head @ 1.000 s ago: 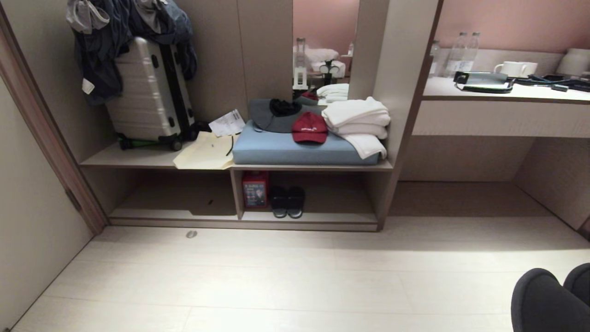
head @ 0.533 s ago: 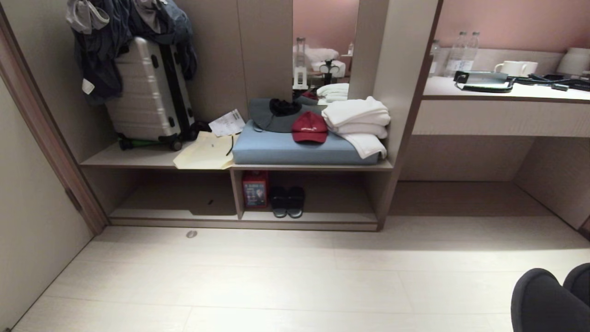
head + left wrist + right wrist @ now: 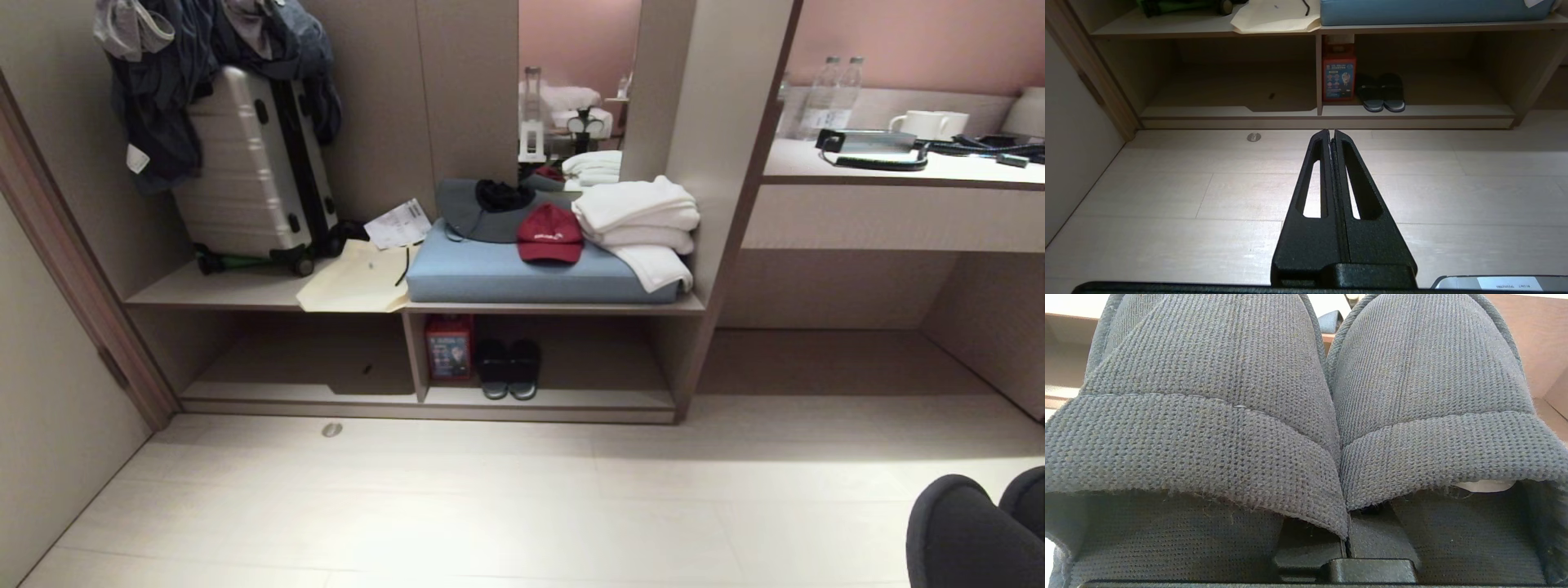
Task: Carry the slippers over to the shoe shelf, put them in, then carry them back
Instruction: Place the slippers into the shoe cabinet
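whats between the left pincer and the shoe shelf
Only bare pale floor lies between the left pincer and the shoe shelf, shown in the left wrist view.

grey-blue knit slippers point(image 3: 1306, 416); red cap point(image 3: 549, 233); blue cushion point(image 3: 522, 278); white towels point(image 3: 641, 216).

The slippers point(image 3: 1306, 416) hide the right gripper's jaws.
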Motion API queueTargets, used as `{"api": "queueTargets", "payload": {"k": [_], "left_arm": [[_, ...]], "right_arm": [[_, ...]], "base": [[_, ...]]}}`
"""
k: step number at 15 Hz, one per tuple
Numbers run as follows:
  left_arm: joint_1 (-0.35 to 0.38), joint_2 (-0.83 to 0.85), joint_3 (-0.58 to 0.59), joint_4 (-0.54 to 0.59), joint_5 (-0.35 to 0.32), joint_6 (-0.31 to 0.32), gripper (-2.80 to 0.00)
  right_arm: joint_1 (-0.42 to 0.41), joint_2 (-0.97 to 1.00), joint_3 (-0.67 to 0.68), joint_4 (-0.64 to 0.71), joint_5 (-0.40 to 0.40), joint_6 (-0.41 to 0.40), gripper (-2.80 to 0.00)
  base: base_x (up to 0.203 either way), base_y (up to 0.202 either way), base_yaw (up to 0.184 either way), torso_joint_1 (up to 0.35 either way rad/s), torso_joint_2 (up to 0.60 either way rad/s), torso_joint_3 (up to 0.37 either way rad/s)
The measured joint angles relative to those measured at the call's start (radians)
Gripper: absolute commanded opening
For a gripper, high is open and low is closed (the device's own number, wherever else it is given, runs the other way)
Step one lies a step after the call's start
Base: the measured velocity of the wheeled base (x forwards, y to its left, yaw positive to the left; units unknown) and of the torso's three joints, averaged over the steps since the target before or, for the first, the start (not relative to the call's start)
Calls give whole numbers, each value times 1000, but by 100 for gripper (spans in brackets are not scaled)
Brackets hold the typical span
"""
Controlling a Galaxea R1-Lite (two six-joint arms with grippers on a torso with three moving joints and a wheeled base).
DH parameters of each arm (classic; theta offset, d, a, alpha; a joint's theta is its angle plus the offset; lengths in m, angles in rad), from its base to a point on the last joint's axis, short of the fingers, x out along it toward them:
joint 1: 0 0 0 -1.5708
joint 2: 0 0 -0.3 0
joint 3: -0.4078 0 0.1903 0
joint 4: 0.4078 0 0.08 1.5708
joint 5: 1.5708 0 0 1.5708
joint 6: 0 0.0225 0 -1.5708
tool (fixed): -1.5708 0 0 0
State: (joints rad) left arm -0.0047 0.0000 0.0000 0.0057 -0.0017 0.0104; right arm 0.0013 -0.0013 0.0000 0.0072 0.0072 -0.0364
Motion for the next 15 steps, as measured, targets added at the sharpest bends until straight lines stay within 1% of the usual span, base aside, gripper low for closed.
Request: {"api": "queueTargets", "payload": {"k": [12, 15], "left_arm": [[0, 0, 0, -1, 2, -1, -280], [0, 0, 0, -3, 0, -10, -280]], "right_arm": [[0, 0, 0, 0, 0, 0, -280], [0, 0, 0, 0, 0, 0, -280]], "base": [[192, 0, -1, 2, 1, 1], [29, 0, 1, 5, 5, -108]]}}
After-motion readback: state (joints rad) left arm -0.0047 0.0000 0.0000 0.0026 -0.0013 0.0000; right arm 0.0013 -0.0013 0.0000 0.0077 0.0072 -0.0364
